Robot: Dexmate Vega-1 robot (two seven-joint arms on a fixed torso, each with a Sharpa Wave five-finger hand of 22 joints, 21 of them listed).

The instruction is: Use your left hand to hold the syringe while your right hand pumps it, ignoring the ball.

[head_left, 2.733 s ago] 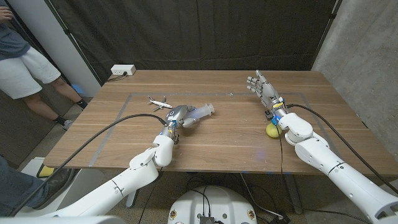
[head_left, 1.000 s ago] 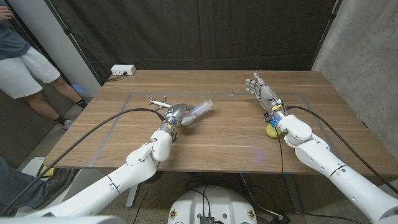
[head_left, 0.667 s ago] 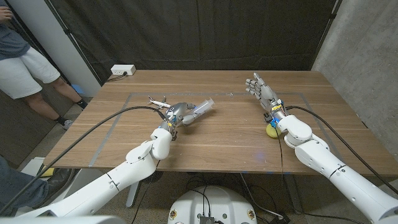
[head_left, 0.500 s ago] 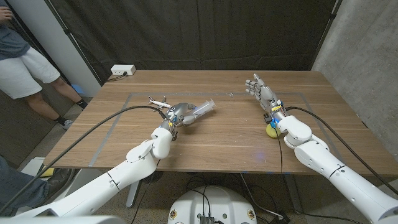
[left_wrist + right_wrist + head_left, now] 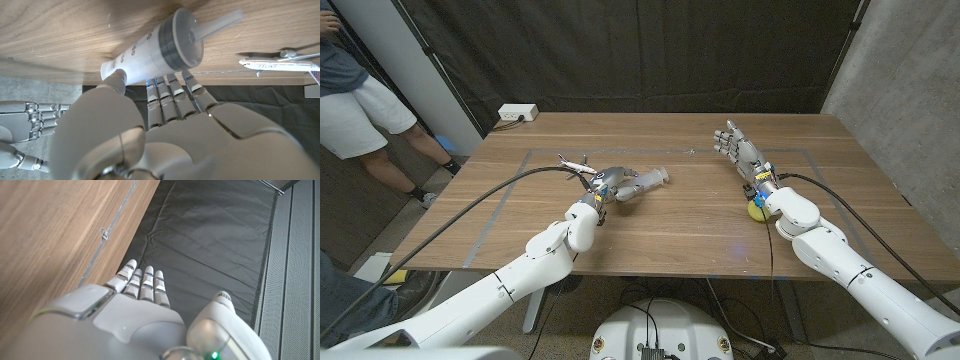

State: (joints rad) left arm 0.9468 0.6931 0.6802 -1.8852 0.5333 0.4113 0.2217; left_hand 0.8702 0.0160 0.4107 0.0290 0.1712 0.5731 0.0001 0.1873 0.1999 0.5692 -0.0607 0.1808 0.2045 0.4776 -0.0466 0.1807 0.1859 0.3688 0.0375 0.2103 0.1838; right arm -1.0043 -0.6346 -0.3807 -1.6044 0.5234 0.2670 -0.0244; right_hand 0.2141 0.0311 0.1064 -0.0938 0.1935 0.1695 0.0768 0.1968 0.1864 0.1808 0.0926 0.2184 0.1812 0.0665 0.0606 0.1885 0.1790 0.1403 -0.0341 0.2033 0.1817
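On the wooden table (image 5: pixel 660 215), bordered at the rear by a dark curtain and at the right by a grey wall, a broad stretch of bare wood lies between the two hands and toward the near edge; faint tape lines mark a rectangle on the top.

Person (image 5: pixel 355 95): standing off the table's left rear corner, well apart from the arms.

Left hand (image 5: pixel 607 184): left of centre, wrapped around the syringe. The left wrist view shows fingers (image 5: pixel 172 97) on one side of the barrel and the thumb on the other, loosening on it.

Right hand (image 5: pixel 740 150): raised on the right side, well apart from the syringe, fingers straight and spread, holding nothing; the right wrist view shows them reaching toward the curtain.

Syringe (image 5: pixel 642 181): large clear barrel with printed markings, pointing from the left hand toward the table's middle; dark piston and thin plunger rod at the end nearer the wrist camera.

Power strip (image 5: pixel 517 114): white, at the rear left edge.

Toy airplane (image 5: pixel 576 166): white, just beside the left hand, on its rear-left side.

Ball (image 5: pixel 757 209): yellow, beside the right wrist, partly hidden by it.
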